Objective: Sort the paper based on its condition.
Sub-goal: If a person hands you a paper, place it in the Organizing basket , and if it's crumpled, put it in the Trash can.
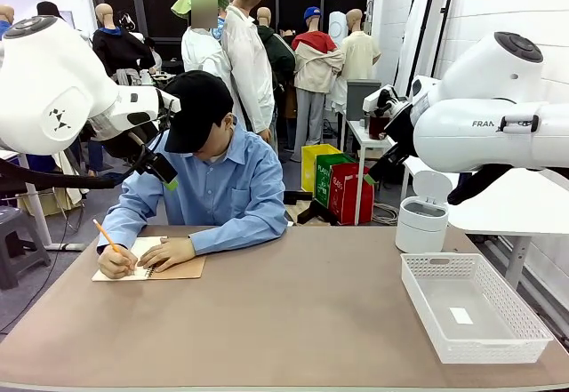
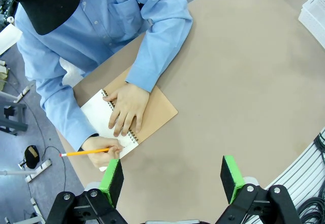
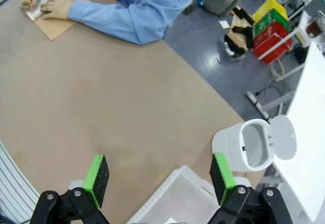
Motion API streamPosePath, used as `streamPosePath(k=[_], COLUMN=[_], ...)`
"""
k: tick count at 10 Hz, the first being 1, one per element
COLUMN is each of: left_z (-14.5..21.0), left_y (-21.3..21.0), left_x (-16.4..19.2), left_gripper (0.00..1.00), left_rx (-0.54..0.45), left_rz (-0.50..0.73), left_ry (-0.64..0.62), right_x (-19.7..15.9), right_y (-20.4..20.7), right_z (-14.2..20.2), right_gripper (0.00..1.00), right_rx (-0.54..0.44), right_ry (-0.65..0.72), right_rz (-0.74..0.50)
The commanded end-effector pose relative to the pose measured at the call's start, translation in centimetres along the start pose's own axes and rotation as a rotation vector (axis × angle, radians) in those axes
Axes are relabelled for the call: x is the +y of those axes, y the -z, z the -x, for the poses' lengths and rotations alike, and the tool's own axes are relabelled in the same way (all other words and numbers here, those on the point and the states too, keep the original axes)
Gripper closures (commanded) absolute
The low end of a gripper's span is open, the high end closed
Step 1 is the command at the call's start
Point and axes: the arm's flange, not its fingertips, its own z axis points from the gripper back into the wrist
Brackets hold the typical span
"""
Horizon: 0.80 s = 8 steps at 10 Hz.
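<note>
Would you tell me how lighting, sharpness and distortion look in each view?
Front view: even, soft light, table sharp. Left wrist view: wide-angle bends the table edge; notebook crisp. Right wrist view: same bending, with glare on the grey floor.

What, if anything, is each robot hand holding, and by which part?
Nothing. The left hand and the right hand both hang open and empty above the table.

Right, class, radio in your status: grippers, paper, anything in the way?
Left gripper open, right gripper open, both above the brown table. White paper page in tan-covered spiral notebook. Person's hand and orange pencil on it.
</note>
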Motion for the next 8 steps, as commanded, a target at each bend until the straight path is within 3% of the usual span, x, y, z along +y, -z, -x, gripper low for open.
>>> streamPosePath(k=[1, 8], left_z=[0.00, 0.00], left_y=[-0.13, -0.13], left_x=[0.02, 0.02], left_gripper=[0.00, 0.00], left_rx=[-0.004, -0.004], left_rz=[0.004, 0.004], left_ry=[0.006, 0.006], right_x=[-0.05, -0.05], right_y=[-0.12, -0.12], right_z=[-0.15, -0.15], right_gripper=[0.00, 0.00], right_rx=[0.007, 0.007], right_ry=[0.000, 0.000], right_rz=[-0.004, -0.004])
